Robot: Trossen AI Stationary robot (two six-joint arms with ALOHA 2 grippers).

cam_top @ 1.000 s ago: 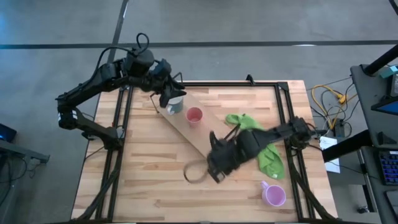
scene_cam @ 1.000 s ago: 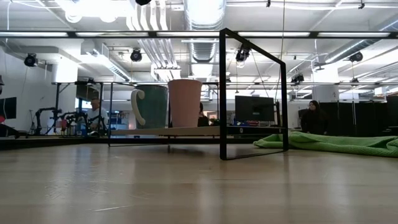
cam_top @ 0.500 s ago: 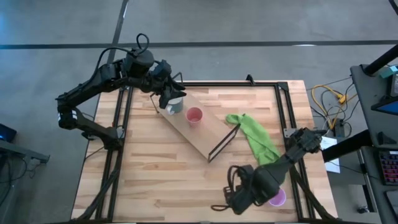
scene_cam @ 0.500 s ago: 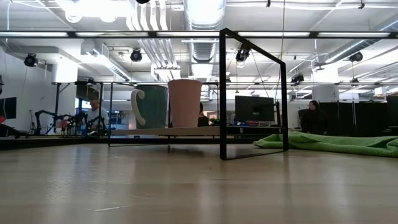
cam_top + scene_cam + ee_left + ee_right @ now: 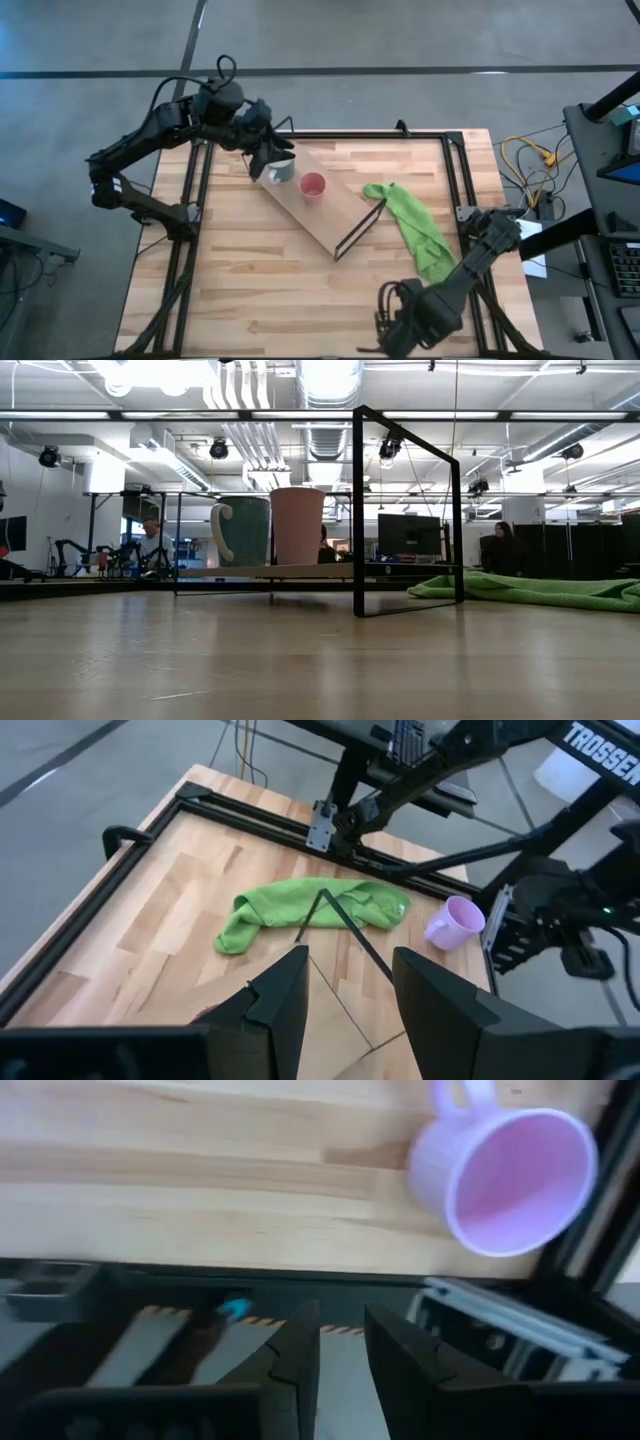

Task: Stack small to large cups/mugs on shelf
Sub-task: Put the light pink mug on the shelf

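Since half a second ago the right arm has swung further toward the counter's near right corner; the left arm has stayed by the shelf.

High view: the right tool (image 5: 385, 335) is at the counter's near edge, and its arm covers the spot where the lilac mug stands, so the mug cannot be seen here. The left tool (image 5: 268, 160) sits at the shelf's (image 5: 335, 220) far left end, over the pale mug (image 5: 282, 168). The pink cup (image 5: 312, 186) stands beside that mug, mouth up. The shelf's long axis runs diagonally from far left to near right. A green cloth (image 5: 415, 228) lies just off its right end on the counter (image 5: 230, 280).

Low view: no arm appears. The pale mug (image 5: 243, 531) and pink cup (image 5: 297, 525) stand upright, side by side on the plank (image 5: 265, 571), the mug handle toward the picture's left. The black wire frame (image 5: 400, 510) rises at the nearer end.

Left wrist view: the left tool's fingers (image 5: 290, 990) are spread with nothing between them. Beyond lie the cloth (image 5: 315, 910) and the lilac mug (image 5: 455, 923), upright, next to the right arm.

Right wrist view: the lilac mug (image 5: 505, 1175) stands upright near the counter's edge rail, mouth toward the camera. The right tool's fingers (image 5: 300, 1355) stand apart, holding nothing.
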